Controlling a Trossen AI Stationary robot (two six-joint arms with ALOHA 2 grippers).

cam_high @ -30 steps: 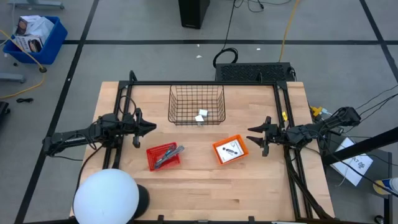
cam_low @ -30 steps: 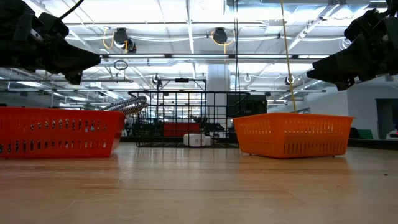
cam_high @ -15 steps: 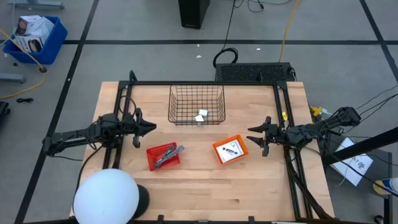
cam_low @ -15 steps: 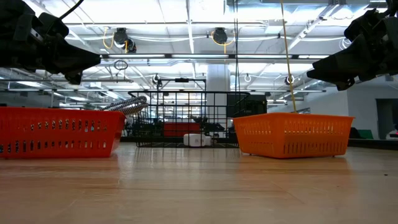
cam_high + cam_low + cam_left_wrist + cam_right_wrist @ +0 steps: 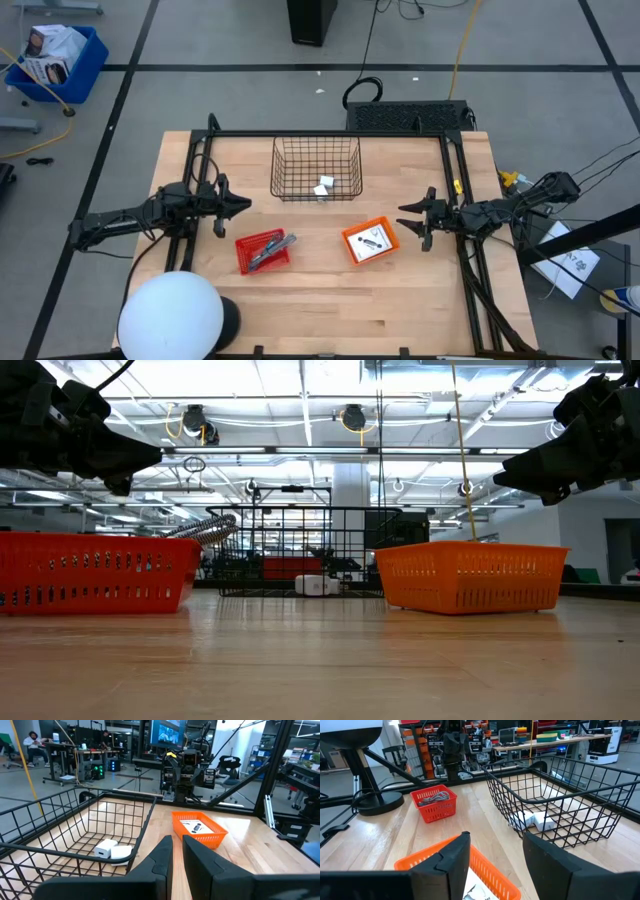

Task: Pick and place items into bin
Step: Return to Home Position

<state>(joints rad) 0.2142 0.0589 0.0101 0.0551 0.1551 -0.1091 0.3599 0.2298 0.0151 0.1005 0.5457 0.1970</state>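
In the red basket (image 5: 245,262), the tool (image 5: 272,249) lies diagonally (one end raised).

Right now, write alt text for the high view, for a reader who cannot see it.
Overhead view of a wooden table: a black wire basket at the back holds two white cubes, a red basket in front holds a grey tool, and an orange basket beside it holds white cards. The left gripper and right gripper hover empty at either side.
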